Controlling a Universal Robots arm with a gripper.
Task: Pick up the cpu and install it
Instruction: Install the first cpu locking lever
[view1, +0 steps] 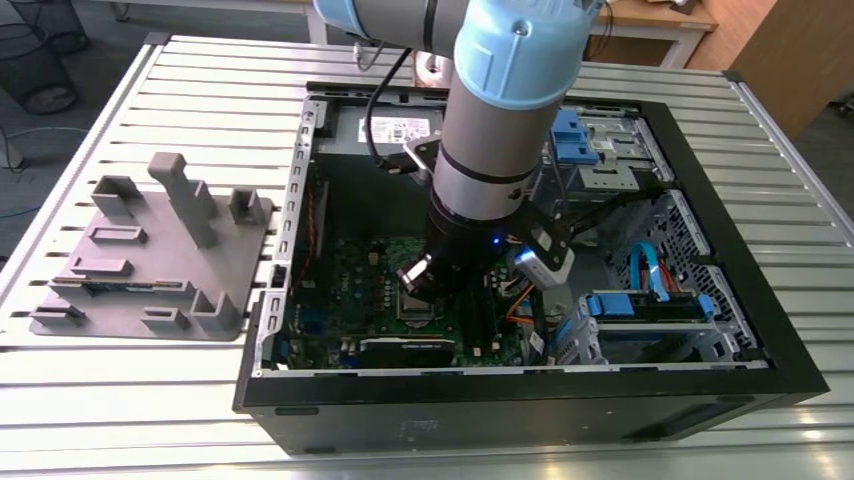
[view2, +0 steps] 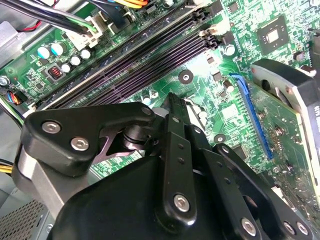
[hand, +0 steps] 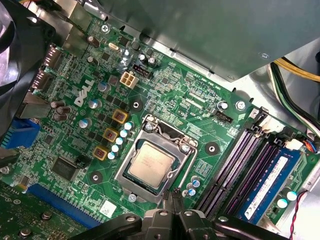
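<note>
Silver-grey and square, the cpu (hand: 149, 165) lies flat inside the metal socket frame (hand: 156, 162) on the green motherboard (hand: 90, 130), its edges parallel to the frame's, which suits a chip already seated rather than one in transit. One cpu and one socket are visible. In the exterior view the arm (view1: 501, 120) reaches down into the open computer case (view1: 747, 330), which lies on its side on the slatted table (view1: 147, 390), so the board faces upward for access from above.

In the first wrist view the gripper (hand: 175, 195) is just beside the socket's edge, its fingertips drawn together to a narrow point with nothing between them; I judge it closed and empty, though the tips are partly cut off by the linkage. In the second wrist view the fingers (view2: 176, 130) likewise meet over the board.

Four memory slots (hand: 240, 160) run beside the socket; one appears to hold a blue module (hand: 270, 180). Outside the case, one grey plastic tray (view1: 147, 260) sits on the table, well apart from the arm.
</note>
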